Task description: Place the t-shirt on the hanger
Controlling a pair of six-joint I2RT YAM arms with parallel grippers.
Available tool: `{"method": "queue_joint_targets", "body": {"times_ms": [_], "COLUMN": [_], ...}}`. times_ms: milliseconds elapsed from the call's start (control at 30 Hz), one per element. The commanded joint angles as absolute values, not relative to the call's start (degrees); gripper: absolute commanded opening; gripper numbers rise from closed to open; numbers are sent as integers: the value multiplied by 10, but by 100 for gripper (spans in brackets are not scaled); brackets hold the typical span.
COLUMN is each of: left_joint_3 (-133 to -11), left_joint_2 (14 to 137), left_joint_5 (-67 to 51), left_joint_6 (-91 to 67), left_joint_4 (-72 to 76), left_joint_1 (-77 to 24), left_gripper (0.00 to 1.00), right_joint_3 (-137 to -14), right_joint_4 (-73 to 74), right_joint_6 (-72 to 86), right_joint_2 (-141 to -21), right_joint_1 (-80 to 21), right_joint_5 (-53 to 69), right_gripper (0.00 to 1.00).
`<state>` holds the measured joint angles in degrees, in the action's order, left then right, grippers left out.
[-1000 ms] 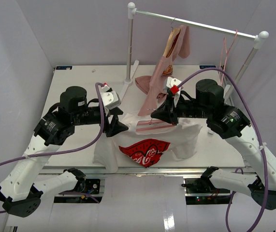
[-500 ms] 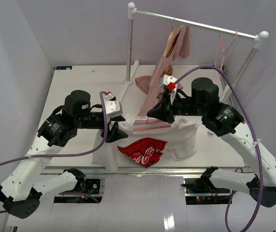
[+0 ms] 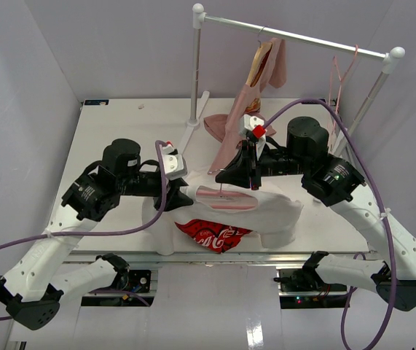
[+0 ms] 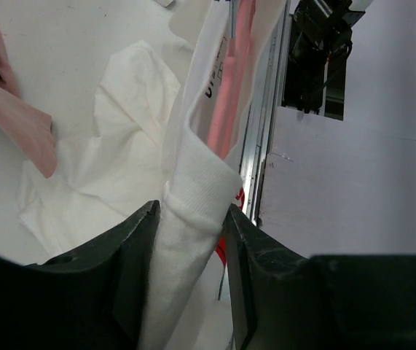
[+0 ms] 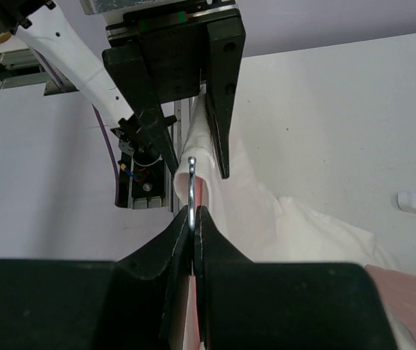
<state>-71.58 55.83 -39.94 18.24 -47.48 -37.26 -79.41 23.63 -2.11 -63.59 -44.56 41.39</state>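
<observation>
Your left gripper point(image 4: 191, 211) has narrowed since the earlier frame and now pinches a rolled fold of the t-shirt point(image 3: 280, 211). Your right gripper point(image 5: 193, 219) clamps the hook of the hanger point(image 5: 191, 182), whose pink body sits in the shirt's opening, over the near edge of the table point(image 3: 120, 124).

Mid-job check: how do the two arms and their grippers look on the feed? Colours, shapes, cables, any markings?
The left arm and right arm match: white lower links, black round joint housings. A purple cable loops along each to a white wrist block with a red tab. The left gripper and right gripper have black wedge-shaped fingers.
</observation>
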Motion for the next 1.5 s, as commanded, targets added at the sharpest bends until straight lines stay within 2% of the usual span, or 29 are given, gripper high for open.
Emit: {"method": "queue_joint_targets", "body": {"times_ms": [0,267,300,333,367,400,433,700,933,1100,1167,1200,1267,1300,1333,1367,1467], "left_joint_3": [-684,-649,-651,-656,-663,-677,-688,-752,-785,-768,-763,-760,-755,-754,-755,-753,-742], "left_joint_2": [503,483,485,487,489,491,493,515,562,580,589,593,599,600,602,602,596], "left_joint_5": [-445,-450,-440,-430,-420,-416,-421,-424,-428,-452,-451,-449,-441,-440,-441,-446,-462], "left_joint_6": [175,166,164,162,160,157,158,164,178,188,187,188,191,192,192,191,187], "left_joint_4": [-467,-460,-460,-461,-463,-465,-470,-520,-560,-549,-549,-548,-543,-541,-539,-536,-527], "left_joint_1": [-374,-374,-374,-374,-374,-374,-374,-374,-374,-374,-374,-374,-374,-374,-374,-374,-374], "left_gripper": [0,0,4,14,37,51,55,74,76,75,71,66,46,33,11,0,0], "right_joint_3": [-801,-809,-813,-817,-822,-825,-827,-820,-834,-846,-848,-849,-852,-854,-854,-854,-848], "right_joint_4": [204,247,262,276,286,296,302,315,317,325,326,326,330,332,334,335,334], "right_joint_6": [-32,-62,-67,-72,-78,-84,-88,-106,-109,-112,-113,-113,-113,-114,-115,-115,-114], "right_joint_2": [-625,-607,-607,-607,-608,-609,-609,-601,-609,-614,-614,-614,-614,-614,-614,-614,-610], "right_joint_1": [-445,-445,-445,-446,-446,-445,-445,-445,-445,-445,-445,-445,-446,-446,-446,-445,-445], "right_joint_5": [439,461,462,462,457,455,454,459,470,474,474,474,475,477,478,479,478], "right_gripper": [8,8,8,8,8,8,8,8,8,8,8,8,8,8,8,8,8]}}
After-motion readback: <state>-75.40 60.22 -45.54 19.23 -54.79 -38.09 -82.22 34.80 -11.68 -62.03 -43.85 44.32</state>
